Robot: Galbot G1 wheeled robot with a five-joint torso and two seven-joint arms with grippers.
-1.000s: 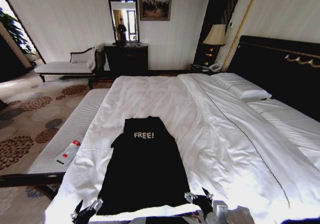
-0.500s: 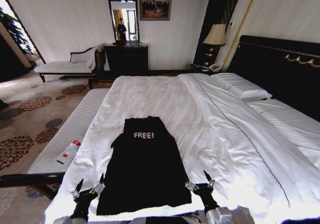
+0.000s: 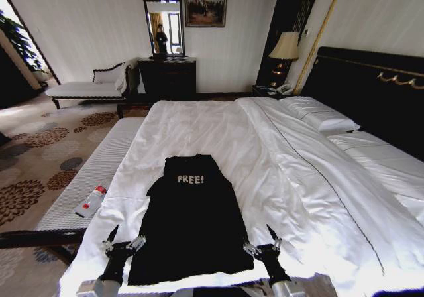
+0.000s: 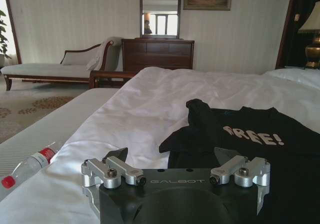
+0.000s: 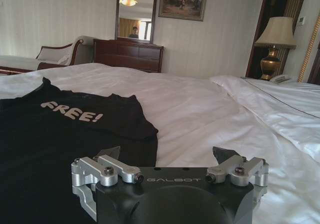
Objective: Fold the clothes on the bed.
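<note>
The clothes are one black T-shirt (image 3: 192, 221) with white "FREE!" lettering, lying flat and face up on the bed's white duvet (image 3: 218, 128), collar away from me and hem nearest. My left gripper (image 3: 126, 238) is open just outside the hem's left corner, over the duvet. My right gripper (image 3: 260, 240) is open just above the hem's right corner. In the left wrist view the left gripper (image 4: 172, 155) has nothing between its fingers, with the shirt (image 4: 260, 149) ahead and a sleeve bunched up. The right gripper (image 5: 167, 154) is likewise empty, at the shirt's (image 5: 60, 134) edge.
A striped bench (image 3: 99, 171) runs along the bed's left side with a plastic bottle (image 3: 91, 201) on it. Pillows (image 3: 321, 118) and the dark headboard (image 3: 371, 91) are at the right. A chaise longue (image 3: 86, 88), dresser (image 3: 167, 77) and lamp (image 3: 285, 48) stand by the far wall.
Both grippers have moved up and forward from the shirt's hem corners and slightly inward. The shirt has not moved.
</note>
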